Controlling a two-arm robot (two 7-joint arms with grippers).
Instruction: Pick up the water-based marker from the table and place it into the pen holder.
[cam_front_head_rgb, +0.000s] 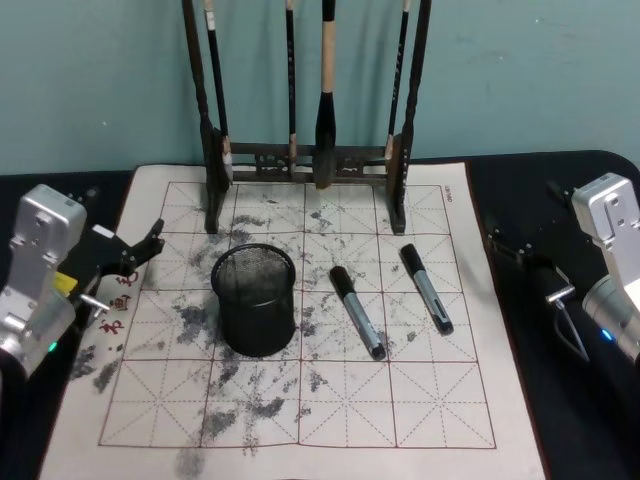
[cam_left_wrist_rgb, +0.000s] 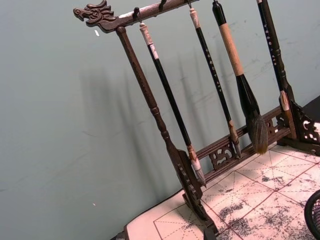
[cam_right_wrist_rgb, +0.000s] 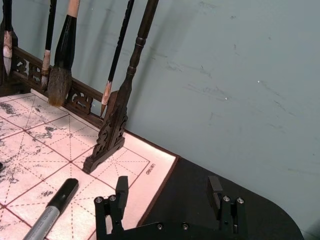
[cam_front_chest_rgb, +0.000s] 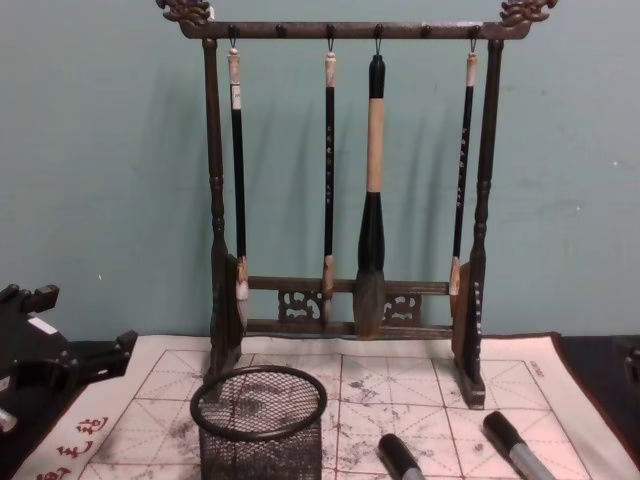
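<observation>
Two grey markers with black caps lie on the white gridded mat (cam_front_head_rgb: 430, 400). One marker (cam_front_head_rgb: 357, 312) rests just right of the pen holder (cam_front_head_rgb: 254, 300); the other marker (cam_front_head_rgb: 426, 288) lies further right. The pen holder is a black mesh cup standing upright, with nothing showing inside it. My left gripper (cam_front_head_rgb: 143, 250) hovers open over the mat's left edge, left of the cup. Over the dark table (cam_front_head_rgb: 560, 185) at the mat's right edge, my right gripper (cam_right_wrist_rgb: 168, 192) is open and holds nothing. The nearer marker (cam_right_wrist_rgb: 52, 210) lies a little way off from it.
A tall dark wooden brush rack (cam_front_head_rgb: 305, 165) with several hanging brushes stands across the back of the mat, behind the cup and markers. A teal wall (cam_front_chest_rgb: 100, 150) rises right behind it. The front of the mat is bare paper with grey ink smudges.
</observation>
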